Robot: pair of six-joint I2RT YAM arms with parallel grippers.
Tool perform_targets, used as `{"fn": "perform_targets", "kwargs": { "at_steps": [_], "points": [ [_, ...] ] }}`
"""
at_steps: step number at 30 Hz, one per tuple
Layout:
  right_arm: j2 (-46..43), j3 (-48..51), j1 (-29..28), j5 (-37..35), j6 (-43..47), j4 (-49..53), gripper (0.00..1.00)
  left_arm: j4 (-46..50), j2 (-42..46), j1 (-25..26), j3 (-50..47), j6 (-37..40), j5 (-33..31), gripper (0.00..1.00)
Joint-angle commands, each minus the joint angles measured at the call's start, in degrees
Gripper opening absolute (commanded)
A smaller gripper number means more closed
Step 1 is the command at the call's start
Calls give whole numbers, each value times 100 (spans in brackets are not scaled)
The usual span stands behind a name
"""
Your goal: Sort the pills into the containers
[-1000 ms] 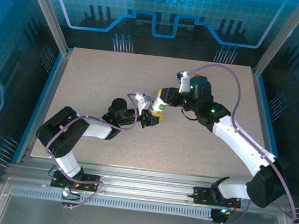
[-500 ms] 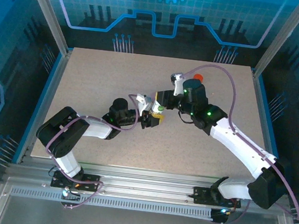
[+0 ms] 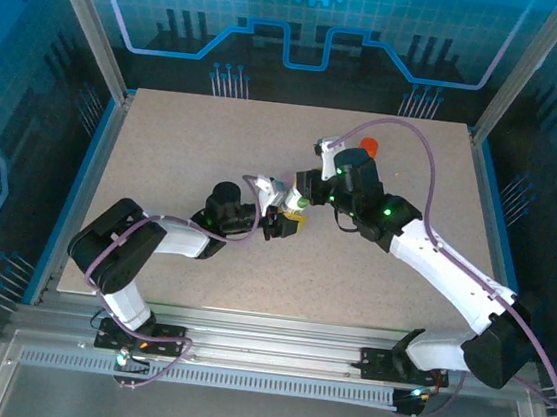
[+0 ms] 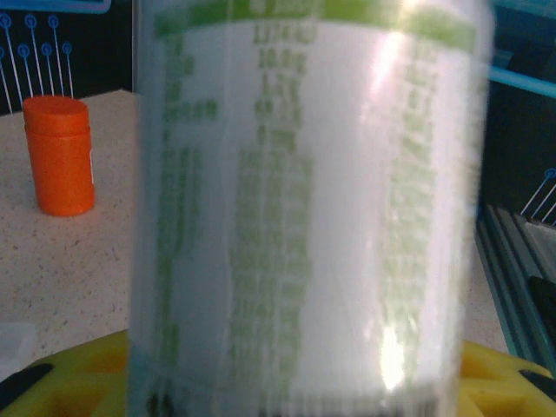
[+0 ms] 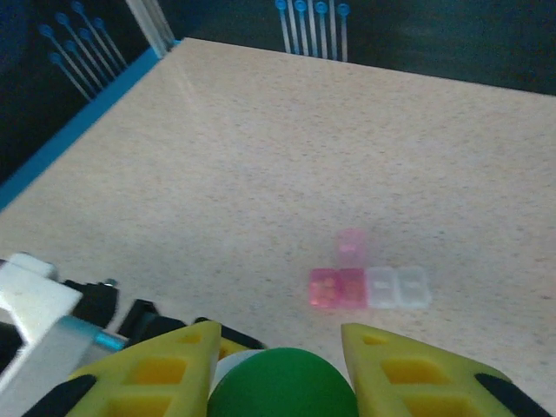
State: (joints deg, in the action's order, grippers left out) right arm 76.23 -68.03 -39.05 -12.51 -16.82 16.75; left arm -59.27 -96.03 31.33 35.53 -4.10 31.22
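A white bottle [image 3: 294, 203] with green label print [image 4: 304, 217] is held upright above mid-table, and my left gripper [image 3: 280, 221] is shut on its body, its yellow fingers [image 4: 78, 373] low on either side. My right gripper [image 5: 282, 365] comes down from above with its yellow fingers against both sides of the green cap [image 5: 282, 387]. An all-orange bottle [image 3: 368, 145] stands capped at the back [image 4: 59, 155]. An open pink lid sticks up at the back of a strip of two pink and two clear compartments [image 5: 369, 287]. I cannot make out any pills.
Both arms meet over the middle of the speckled table [image 3: 186, 138]. A blue rim [image 5: 78, 130] and metal posts bound the table's sides. A metal rail [image 3: 262, 353] runs along the near edge by the arm bases.
My right gripper has turned but stayed at the bottle's green cap. The left arm and the bottle have barely moved.
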Motion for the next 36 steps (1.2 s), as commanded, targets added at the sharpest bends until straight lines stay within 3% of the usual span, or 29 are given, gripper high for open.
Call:
{"fn": "perform_targets", "kwargs": {
  "at_steps": [1,7,8,11,16,23,28,36],
  "points": [
    [40,-217,64,-1052,612,455,0,89,152,-59,103,44,-55,0],
    [47,-243,135,-733,543,466,0,99,148,-57,121,34,-41,0],
    [0,-209,217,-495,377,412,6,50,139,-60,112,24,-44,0],
    [-156,0,629,657,-447,66,37,-115,102,-57,86,-9,-51,0],
    [-271,264,1275,2367,-1679,-467,52,-165,62,-57,92,58,-55,0],
    [-114,578,1598,3403,-2608,-1086,55,-346,34,-58,95,95,-81,0],
    [-146,1101,1514,3313,-3296,-1926,59,-564,-43,-59,125,-28,-185,0],
    [-147,1205,1407,3222,-3493,-2141,58,-442,-72,-58,173,38,-238,0]
  ]
}}
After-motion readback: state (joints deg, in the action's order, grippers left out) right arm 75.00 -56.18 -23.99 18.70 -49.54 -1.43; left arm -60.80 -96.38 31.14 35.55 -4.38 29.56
